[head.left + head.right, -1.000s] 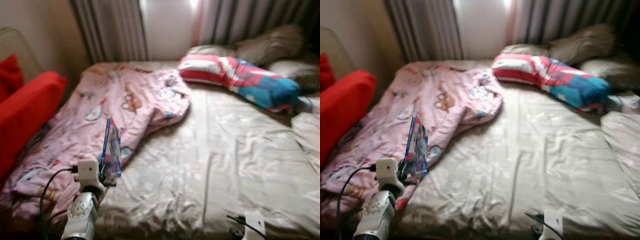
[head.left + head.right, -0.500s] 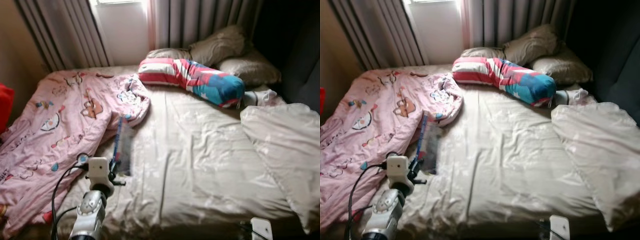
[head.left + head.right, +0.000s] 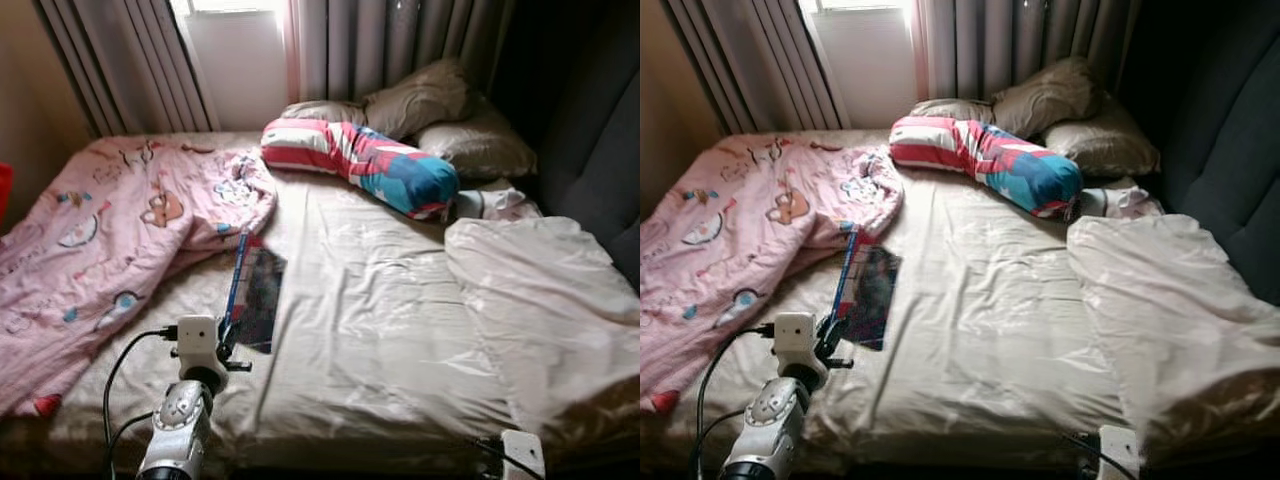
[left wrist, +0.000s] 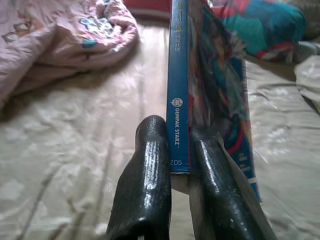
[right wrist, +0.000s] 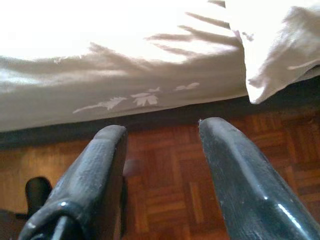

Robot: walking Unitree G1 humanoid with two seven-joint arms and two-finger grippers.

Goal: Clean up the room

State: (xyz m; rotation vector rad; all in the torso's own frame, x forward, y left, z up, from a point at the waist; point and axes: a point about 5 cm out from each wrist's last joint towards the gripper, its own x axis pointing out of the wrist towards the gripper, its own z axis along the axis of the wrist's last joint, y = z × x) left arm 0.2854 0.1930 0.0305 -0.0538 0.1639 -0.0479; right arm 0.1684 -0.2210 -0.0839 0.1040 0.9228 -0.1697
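The left gripper was raised over the near edge of the bed, its two black fingers clamped on the lower end of a thin blue-spined book with a colourful glossy cover. The book was held tilted above the beige sheet of the bed, its spine on the left and its far end pointing toward the pillows. A black cable looped from the left wrist.

The right gripper hung low by the bed's foot over a brown parquet floor, its fingers spread apart and holding nothing.

On the bed's left side lay a crumpled pink blanket with cartoon prints. A striped red, white and blue bolster lay across the head of the bed, in front of three tan pillows. A pale beige duvet was bunched on the right side. Grey curtains hung behind the bed, flanking a bright window
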